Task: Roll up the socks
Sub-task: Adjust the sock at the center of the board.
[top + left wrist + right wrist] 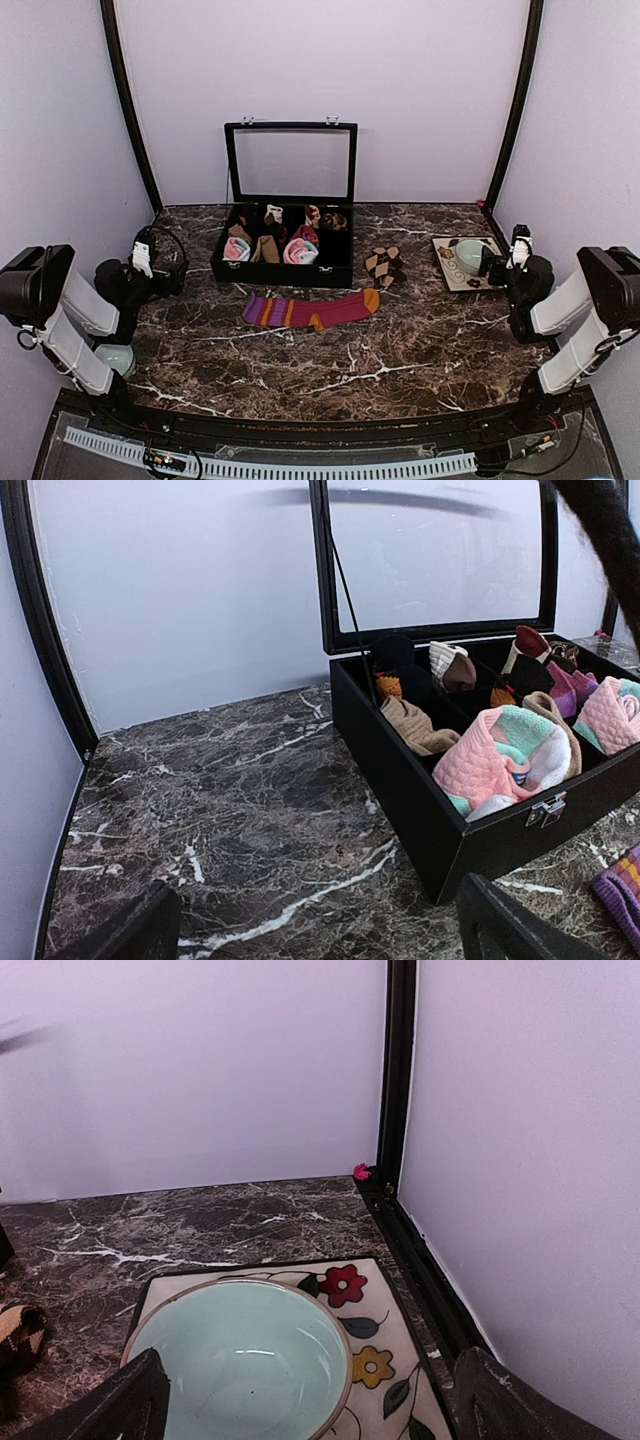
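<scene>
Magenta sock (312,310): lies flat at centre of table (420,360), orange toe toward 3 o'clock, striped cuff toward 9. Sits at 6 o'clock of box (280,274), near but apart. Brown sock (385,266): bunched at 1 o'clock of magenta one, just beside box's R corner; contact w/ box can't be told.

L gripper (148,258): parked at 9 o'clock edge, jaws spread wide, grips nothing, faces box. R gripper (512,252): parked at 3 o'clock, likewise spread and empty, hovers by bowl (240,1360) on floral mat (385,1360). Both well apart from socks.

Handling, prob.: light, limp knit; bunches and drags rather than sliding clean; won't keep shape unless pinned. No breakage risk. Possibly two layers stacked in magenta sock, can't confirm.

Best to pinch at toe end w/ one arm, pin mid-length or cuff w/ other, then turn toe over toward 9 o'clock. Needs a low pinch right at table level to catch thin fabric; may lift top layer only. Brown sock: shorter, lumpier, less to roll; take by outer edge on 3 o'clock side. Neither rolled yet.
</scene>
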`<state>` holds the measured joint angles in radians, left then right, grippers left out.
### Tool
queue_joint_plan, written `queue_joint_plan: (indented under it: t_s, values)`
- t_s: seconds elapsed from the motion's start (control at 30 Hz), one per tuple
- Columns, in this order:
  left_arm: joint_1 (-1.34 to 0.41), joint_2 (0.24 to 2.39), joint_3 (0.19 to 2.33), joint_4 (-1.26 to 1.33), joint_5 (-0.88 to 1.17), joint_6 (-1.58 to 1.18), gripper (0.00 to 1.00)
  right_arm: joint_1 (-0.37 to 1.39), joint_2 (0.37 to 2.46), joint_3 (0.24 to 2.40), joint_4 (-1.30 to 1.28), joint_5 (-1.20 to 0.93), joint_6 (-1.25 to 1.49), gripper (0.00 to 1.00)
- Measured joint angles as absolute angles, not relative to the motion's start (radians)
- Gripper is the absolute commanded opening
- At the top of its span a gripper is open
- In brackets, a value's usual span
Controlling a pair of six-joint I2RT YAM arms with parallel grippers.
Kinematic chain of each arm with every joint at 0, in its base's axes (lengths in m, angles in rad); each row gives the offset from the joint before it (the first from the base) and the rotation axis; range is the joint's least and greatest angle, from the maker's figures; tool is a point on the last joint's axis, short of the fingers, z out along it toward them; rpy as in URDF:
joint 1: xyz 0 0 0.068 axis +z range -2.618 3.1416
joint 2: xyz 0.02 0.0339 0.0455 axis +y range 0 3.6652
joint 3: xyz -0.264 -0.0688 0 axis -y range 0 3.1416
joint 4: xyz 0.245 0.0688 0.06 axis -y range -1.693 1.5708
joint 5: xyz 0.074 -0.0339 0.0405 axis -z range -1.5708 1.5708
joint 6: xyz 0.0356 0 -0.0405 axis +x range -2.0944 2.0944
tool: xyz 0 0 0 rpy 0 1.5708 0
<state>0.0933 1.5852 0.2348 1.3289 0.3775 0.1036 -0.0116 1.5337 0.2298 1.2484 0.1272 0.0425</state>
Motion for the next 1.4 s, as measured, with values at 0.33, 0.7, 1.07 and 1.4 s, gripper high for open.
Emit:
queue_joint_plan:
  t_s: [0.33, 0.7, 1.07, 1.4]
  values:
    - [0.093, 1.585, 0.235, 1.329, 0.377, 0.104, 0.99, -0.012, 1.534, 0.228, 1.251, 0.148, 0.054, 1.0]
    - [0.093, 1.585, 0.235, 1.328, 0.378, 0.104, 0.99, 0.037, 1.468, 0.193, 1.239, 0.385, 0.091, 1.0]
    - [0.094, 1.453, 0.635, 0.71, 0.378, 0.108, 0.99, 0.02, 1.163, 0.528, 0.604, 0.373, 0.305, 1.0]
    - [0.089, 1.523, 1.081, -0.137, 0.673, 0.389, 0.99, 0.446, 1.391, 0.794, 0.287, 0.302, 0.376, 0.88]
